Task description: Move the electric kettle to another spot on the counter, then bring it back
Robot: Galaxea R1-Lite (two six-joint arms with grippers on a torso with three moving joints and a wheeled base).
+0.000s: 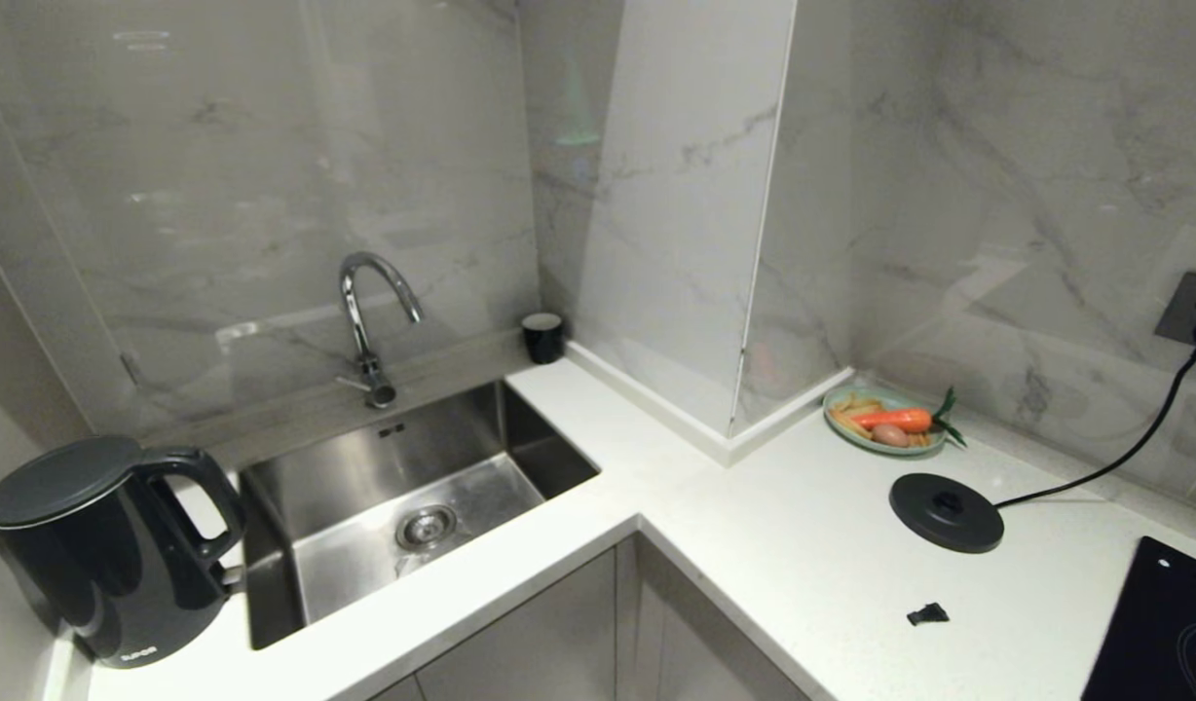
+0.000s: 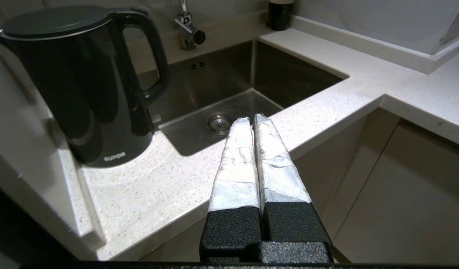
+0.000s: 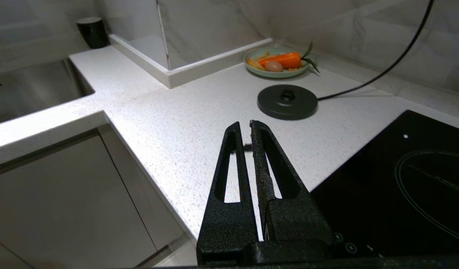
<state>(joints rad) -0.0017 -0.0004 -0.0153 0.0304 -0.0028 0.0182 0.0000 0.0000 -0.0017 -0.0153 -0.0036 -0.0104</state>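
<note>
Soft, even indoor light – the marble wall (image 1: 267, 175) carries pale glare streaks, the kettle (image 1: 101, 545) glossy reflections. Shadow fills the sink (image 1: 403, 487) – its far-left corner darkest. Straight lines bow at picture edges; focus stays sharp.

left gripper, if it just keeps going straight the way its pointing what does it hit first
Probably the wall behind the sink, or the faucet in front of it; depth is hard to judge. The left gripper, jaws shut, aims over the sink. The electric kettle stands off to the side, out of that line.
</note>
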